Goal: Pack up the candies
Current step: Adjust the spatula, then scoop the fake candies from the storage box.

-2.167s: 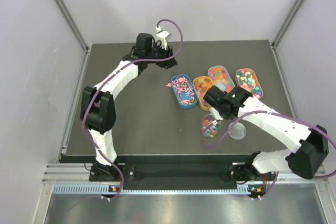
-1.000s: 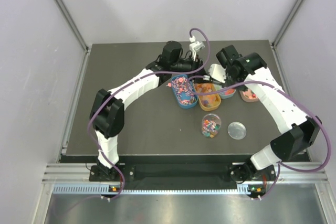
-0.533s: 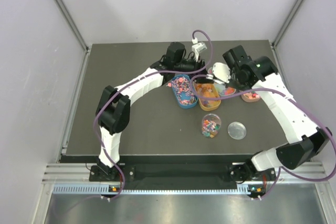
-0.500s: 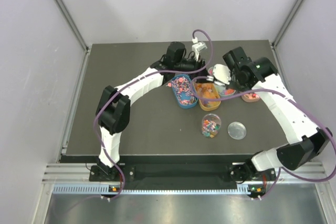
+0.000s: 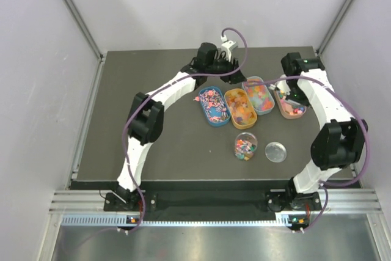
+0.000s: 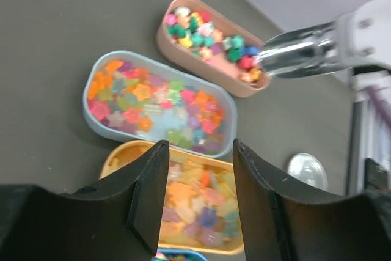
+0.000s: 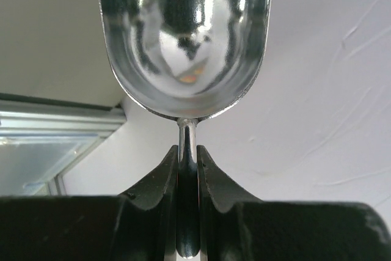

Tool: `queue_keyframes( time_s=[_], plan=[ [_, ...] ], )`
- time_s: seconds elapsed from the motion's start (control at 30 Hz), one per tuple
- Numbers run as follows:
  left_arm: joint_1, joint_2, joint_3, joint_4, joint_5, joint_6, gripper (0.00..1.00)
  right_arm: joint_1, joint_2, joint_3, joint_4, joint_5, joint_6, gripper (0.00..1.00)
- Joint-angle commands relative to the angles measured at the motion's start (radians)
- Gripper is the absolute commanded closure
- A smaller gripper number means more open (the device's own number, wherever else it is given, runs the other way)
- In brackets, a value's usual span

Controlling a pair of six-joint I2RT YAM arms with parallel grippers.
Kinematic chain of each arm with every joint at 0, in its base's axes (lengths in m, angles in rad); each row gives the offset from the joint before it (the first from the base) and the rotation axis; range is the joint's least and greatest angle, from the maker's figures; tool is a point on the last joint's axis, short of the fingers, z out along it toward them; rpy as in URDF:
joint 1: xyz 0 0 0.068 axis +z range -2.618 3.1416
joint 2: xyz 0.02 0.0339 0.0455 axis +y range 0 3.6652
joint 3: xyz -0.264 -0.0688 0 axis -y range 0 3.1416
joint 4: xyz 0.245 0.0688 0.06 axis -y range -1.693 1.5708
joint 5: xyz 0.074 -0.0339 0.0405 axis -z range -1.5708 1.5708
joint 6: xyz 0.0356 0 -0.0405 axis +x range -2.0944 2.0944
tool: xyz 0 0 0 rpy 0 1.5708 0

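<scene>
**A:** Open tabletop (image 5: 153,126) runs wide from the jar (image 5: 245,146) leftward to the table's edge. On the jar's right the lid (image 5: 276,151) sits just beside it, then only a narrow strip before the right edge.

**B:** And beyond the jar, four trays side by side, candies (image 6: 159,99) in every one and a few in the jar itself. The pink tray (image 5: 289,105), far right of the jar, lies closest to that right edge.

**A:** Big change from half a second back! The right arm has swung off the middle trays and out to the pink one, and the left arm's elbow has pushed further in.

**B:** The right gripper (image 7: 187,157) is pinched tight on the thin handle of the scoop (image 6: 299,53), its bowl at the pink tray's end. The left arm is stretched long behind the trays. The left gripper (image 6: 197,151) looks down on them, fingers parted and holding nothing.
</scene>
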Motion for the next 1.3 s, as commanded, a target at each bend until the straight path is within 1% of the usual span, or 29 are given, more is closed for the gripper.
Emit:
queue_keyframes(
  time_s=[0.0, 0.07, 0.2, 0.27, 0.43, 0.53, 0.67, 0.8, 0.83, 0.9, 0.93, 1.0, 1.1, 1.23, 1.27],
  plan=[
    [-0.008, 0.107, 0.124, 0.074, -0.048, 0.022, 0.49, -0.074, 0.048, 0.051, -0.114, 0.102, -0.017, 1.0],
    [-0.011, 0.15, 0.163, 0.119, -0.061, 0.024, 0.48, -0.093, 0.089, 0.088, -0.114, 0.116, -0.015, 1.0],
    [-0.023, 0.276, 0.264, 0.244, -0.073, 0.038, 0.47, -0.114, 0.142, 0.111, -0.114, 0.131, -0.01, 1.0],
    [-0.028, 0.32, 0.305, 0.266, -0.088, 0.036, 0.46, -0.119, 0.175, 0.114, -0.114, 0.137, 0.0, 1.0],
    [-0.029, 0.353, 0.324, 0.338, -0.117, 0.018, 0.43, -0.122, 0.243, 0.14, -0.114, 0.142, 0.003, 1.0],
    [-0.029, 0.391, 0.356, 0.377, -0.174, 0.024, 0.41, -0.125, 0.295, 0.172, -0.114, 0.136, 0.003, 1.0],
    [-0.031, 0.46, 0.431, 0.386, -0.248, 0.052, 0.39, -0.128, 0.378, 0.221, -0.116, 0.117, 0.016, 1.0],
    [-0.029, 0.5, 0.471, 0.366, -0.312, 0.105, 0.39, -0.128, 0.421, 0.244, -0.116, 0.102, 0.023, 1.0],
    [-0.026, 0.509, 0.48, 0.358, -0.361, 0.11, 0.39, -0.13, 0.427, 0.249, -0.116, 0.1, 0.025, 1.0],
    [-0.026, 0.526, 0.493, 0.343, -0.403, 0.119, 0.39, -0.13, 0.447, 0.266, -0.116, 0.088, 0.032, 1.0],
    [-0.025, 0.531, 0.494, 0.338, -0.45, 0.125, 0.39, -0.13, 0.452, 0.269, -0.116, 0.084, 0.034, 1.0],
    [-0.025, 0.537, 0.494, 0.334, -0.481, 0.134, 0.39, -0.13, 0.467, 0.267, -0.116, 0.062, 0.039, 1.0],
    [-0.016, 0.555, 0.5, 0.331, -0.487, 0.136, 0.39, -0.13, 0.492, 0.279, -0.116, 0.021, 0.06, 1.0],
    [-0.013, 0.581, 0.514, 0.3, -0.447, 0.134, 0.39, -0.13, 0.53, 0.298, -0.116, -0.05, 0.1, 1.0],
    [-0.013, 0.587, 0.516, 0.295, -0.435, 0.127, 0.4, -0.13, 0.541, 0.299, -0.116, -0.088, 0.117, 1.0]
  ],
)
